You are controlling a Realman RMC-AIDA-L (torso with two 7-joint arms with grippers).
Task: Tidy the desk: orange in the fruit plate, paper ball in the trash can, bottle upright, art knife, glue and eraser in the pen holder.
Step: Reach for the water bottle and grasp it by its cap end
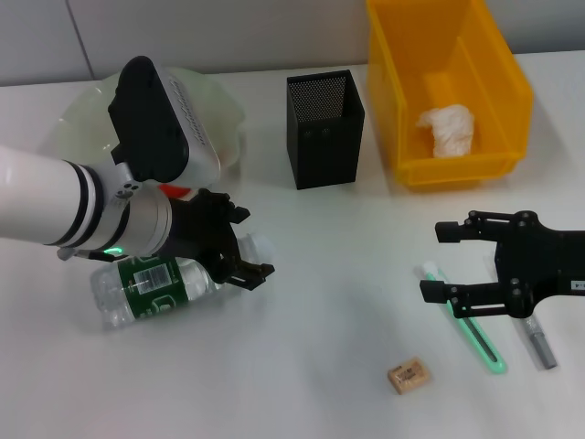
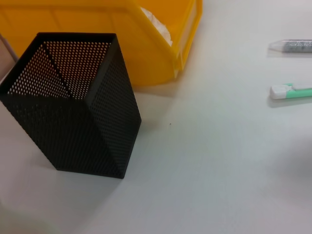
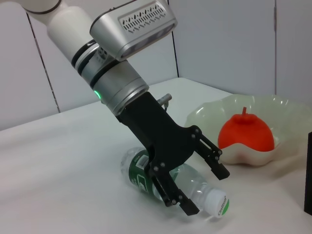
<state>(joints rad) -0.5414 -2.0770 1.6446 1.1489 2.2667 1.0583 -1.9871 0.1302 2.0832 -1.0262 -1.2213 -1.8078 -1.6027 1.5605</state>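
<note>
While your left pincer (image 1: 245,249) hangs wide open over the bottle (image 1: 151,285), which lies on its side on the desk (image 1: 320,366), your right pincer (image 1: 441,261) sits wide open above the art knife; orange (image 3: 243,134) in plate (image 3: 287,109), paper ball (image 1: 448,126) in bin (image 1: 498,73).

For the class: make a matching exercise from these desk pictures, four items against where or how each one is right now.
Items:
1. orange
2. paper ball
3. bottle
4. eraser

Places or states:
A. lying on its side under the open left tool
B. in the trash can
C. alone on the bare table
D. in the fruit plate

Pairs: 1-D, 2-B, 3-A, 4-C
</note>
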